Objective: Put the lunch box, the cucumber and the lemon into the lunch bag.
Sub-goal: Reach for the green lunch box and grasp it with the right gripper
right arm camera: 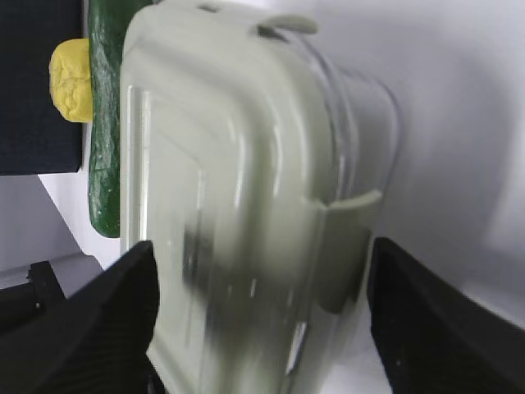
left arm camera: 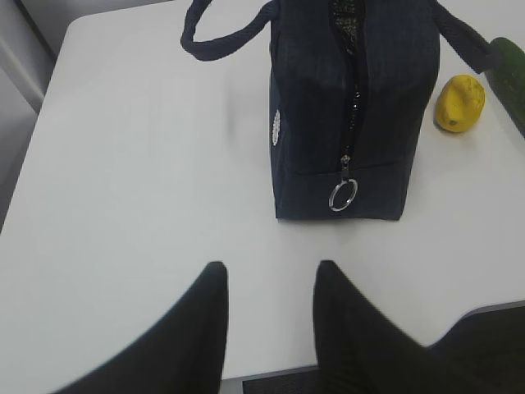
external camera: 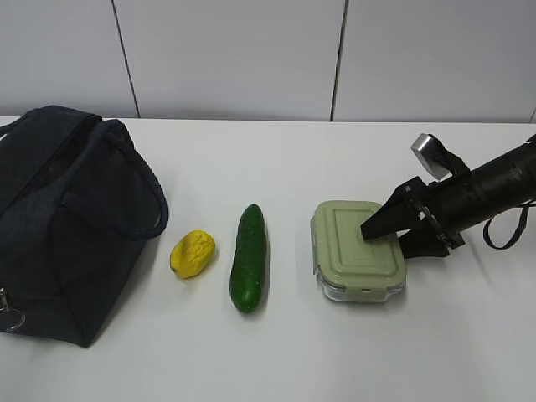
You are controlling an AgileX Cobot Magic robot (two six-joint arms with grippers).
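**Now: right gripper straddling the lunch box, nothing in the bag yet**

Starting at your left, the lunch bag [external camera: 71, 222] sits at about nine o'clock on the table [external camera: 276, 360], handles up. In the left wrist view its zip looks parted along the top, with the ring pull [left arm camera: 343, 194] hanging at the near end; how wide the mouth gapes you cannot tell from here. The left gripper [left arm camera: 267, 283] hovers over bare table just short of that end, fingers partly apart and holding nothing.

Moving right, the lemon [external camera: 193, 254] lies just beside the bag, the cucumber [external camera: 249, 257] next to it near the centre, both untouched. At roughly three o'clock is the lunch box [external camera: 358, 261], lid clipped on, resting flat.

The right gripper [external camera: 394, 228] comes in from the three o'clock edge. In the right wrist view its fingers stand wide, one on each side of the box; it looks spread rather than clamped, and you cannot tell whether either pad touches.

So you are at the first step: taking the box. Next you likely need to close squarely across it, lift it level, and carry it toward nine o'clock over the cucumber and lemon. The left gripper may need to hold the bag's mouth open.

The table is plain white and matte; behind it runs a pale panelled wall [external camera: 251, 59].
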